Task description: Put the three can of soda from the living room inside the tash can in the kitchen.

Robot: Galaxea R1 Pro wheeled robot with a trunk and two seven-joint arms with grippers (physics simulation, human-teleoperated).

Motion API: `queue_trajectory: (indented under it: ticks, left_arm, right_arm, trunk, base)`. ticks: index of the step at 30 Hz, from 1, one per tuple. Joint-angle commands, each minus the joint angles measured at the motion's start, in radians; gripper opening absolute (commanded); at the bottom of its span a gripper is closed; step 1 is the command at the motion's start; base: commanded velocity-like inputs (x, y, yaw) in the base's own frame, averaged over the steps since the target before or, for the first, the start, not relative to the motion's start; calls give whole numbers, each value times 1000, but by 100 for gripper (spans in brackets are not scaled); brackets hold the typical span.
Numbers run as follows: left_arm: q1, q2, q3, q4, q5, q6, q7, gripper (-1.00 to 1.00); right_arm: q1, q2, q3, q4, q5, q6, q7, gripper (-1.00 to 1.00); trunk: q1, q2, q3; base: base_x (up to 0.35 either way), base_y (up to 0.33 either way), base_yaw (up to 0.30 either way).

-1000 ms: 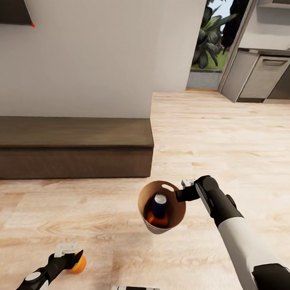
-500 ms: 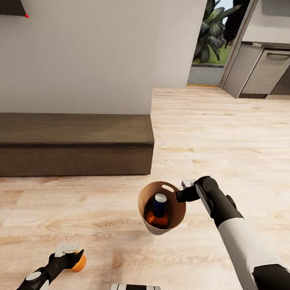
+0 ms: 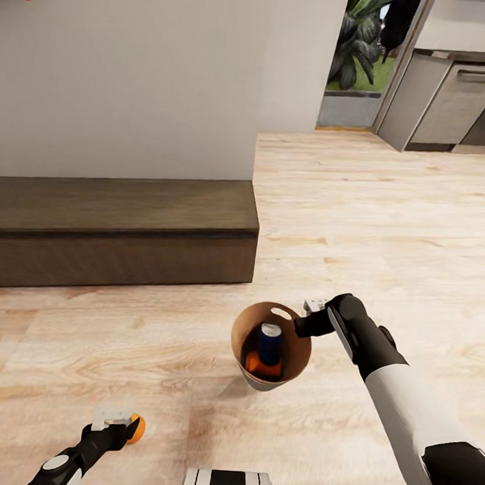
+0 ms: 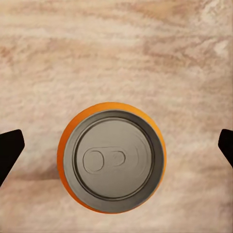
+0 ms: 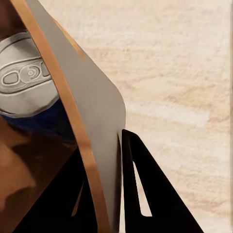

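Observation:
The grey trash can, tan-brown inside, hangs just above the wood floor. My right gripper is shut on its rim, one finger inside the wall and one outside. A dark blue soda can with a silver top stands in it beside an orange can. The second orange can is seen top-down in the left wrist view. It sits between the wide-apart fingers of my open left gripper, touching neither of them. In the head view this can peeks out beside the gripper.
A low dark wooden bench runs along the white wall at left. At the upper right the floor leads to grey kitchen cabinet fronts, with a glass doorway and plants beside them. My base shows at the bottom.
The whole view has shifted, so the camera moved. The orange can at my left gripper looks smaller and more hidden than before. The right gripper still holds the bin.

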State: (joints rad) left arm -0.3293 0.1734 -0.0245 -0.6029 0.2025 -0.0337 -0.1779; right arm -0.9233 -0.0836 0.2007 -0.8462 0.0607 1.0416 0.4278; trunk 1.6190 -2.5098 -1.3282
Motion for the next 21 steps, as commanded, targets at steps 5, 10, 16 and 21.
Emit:
queue_trajectory:
  ticks: [5,10,16,21]
  left_arm:
    - [0,0,1,1,1,0,0,100]
    - [0,0,1,2,1,0,0,100]
    - [0,0,1,3,2,0,0,100]
    - [0,0,1,3,2,0,0,100]
  right_arm:
    - [0,-1,-3,-34,-30,6,8,-100]
    - [-1,-2,-5,-61,-30,6,8,-100]
    - [-1,1,-12,-94,-30,6,8,-100]
    - [-2,1,-40,-112,-30,6,9,-100]
  trunk:
    - [0,0,0]
    - [0,0,0]
    - [0,0,0]
    - [0,0,-4]
  base:
    - [0,0,0]
    - [0,0,0]
    - [0,0,0]
    - [0,0,0]
